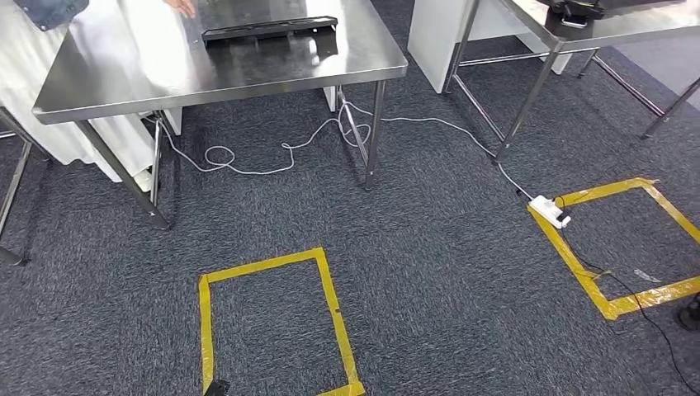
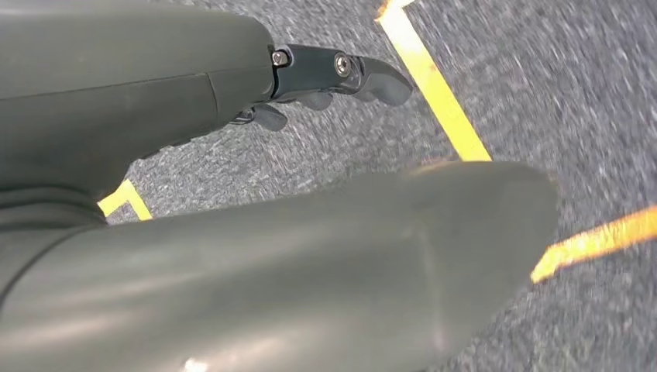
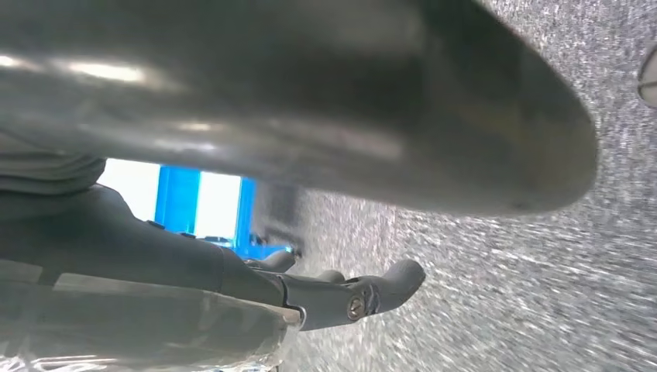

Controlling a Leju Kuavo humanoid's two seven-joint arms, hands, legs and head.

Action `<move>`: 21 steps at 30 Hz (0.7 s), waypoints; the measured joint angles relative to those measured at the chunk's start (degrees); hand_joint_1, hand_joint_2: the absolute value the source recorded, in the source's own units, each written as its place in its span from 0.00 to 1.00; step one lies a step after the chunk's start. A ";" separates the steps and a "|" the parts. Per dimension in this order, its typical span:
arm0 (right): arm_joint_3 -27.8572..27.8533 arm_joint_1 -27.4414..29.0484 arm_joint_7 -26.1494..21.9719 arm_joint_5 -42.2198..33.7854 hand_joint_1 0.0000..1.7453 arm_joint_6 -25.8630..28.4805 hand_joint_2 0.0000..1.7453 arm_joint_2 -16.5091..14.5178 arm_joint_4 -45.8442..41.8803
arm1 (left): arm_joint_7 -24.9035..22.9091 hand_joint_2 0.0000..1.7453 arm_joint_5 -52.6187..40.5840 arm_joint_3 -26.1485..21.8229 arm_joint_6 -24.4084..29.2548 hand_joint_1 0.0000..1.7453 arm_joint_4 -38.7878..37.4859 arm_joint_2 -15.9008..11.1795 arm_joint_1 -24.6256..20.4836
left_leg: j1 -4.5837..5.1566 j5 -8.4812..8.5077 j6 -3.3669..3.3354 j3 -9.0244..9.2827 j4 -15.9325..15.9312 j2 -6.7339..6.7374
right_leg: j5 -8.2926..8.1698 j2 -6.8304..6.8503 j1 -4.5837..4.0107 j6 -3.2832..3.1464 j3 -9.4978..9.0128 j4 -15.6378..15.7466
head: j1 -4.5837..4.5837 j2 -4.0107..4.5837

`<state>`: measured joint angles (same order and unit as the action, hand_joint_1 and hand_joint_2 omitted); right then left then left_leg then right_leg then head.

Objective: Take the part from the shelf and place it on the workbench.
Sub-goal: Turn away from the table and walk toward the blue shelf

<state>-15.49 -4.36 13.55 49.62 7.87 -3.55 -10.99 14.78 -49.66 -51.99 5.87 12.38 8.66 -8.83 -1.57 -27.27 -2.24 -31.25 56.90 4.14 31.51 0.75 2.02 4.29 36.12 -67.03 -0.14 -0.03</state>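
A long black part (image 1: 270, 29) lies on the steel workbench (image 1: 124, 82) at far left, a person's hand (image 1: 179, 7) just beyond it. Both robot hands, left (image 2: 310, 85) and right (image 3: 333, 291), hang empty above grey carpet (image 1: 446, 272), fingers loosely spread. Yellow tape squares (image 1: 326, 289) mark the floor.

Long black part (image 1: 270, 29) flat on workbench (image 1: 124, 78)

The left robot hand (image 2: 325, 74) has a thick, smooth grey thumb (image 2: 310, 263) and darker fingers (image 2: 380, 81) joined by two silver screws. The right robot hand (image 3: 341, 294) looks alike: a glossy, rounded grey thumb (image 3: 349, 108), dark fingers (image 3: 395, 279) and one silver screw at a joint.
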 joint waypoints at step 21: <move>-0.02 -0.12 0.92 1.02 0.00 -0.18 0.00 -0.38 0.10 | -0.33 0.00 -0.50 0.22 0.14 0.00 -0.07 -0.08 -0.04 | 0.09 -1.81 0.60 0.62 1.36 -8.26 | -5.52 -7.67 -1.21 -2.87 -2.94 9.12 | 0.48 0.00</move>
<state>-15.51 -4.48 14.47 50.64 7.69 -3.94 -10.89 14.45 -50.16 -51.77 6.01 12.31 8.57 -8.87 -1.48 -29.08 -1.64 -30.63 58.26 -4.12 25.99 -6.92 0.80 1.42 33.18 -57.91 0.33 -0.03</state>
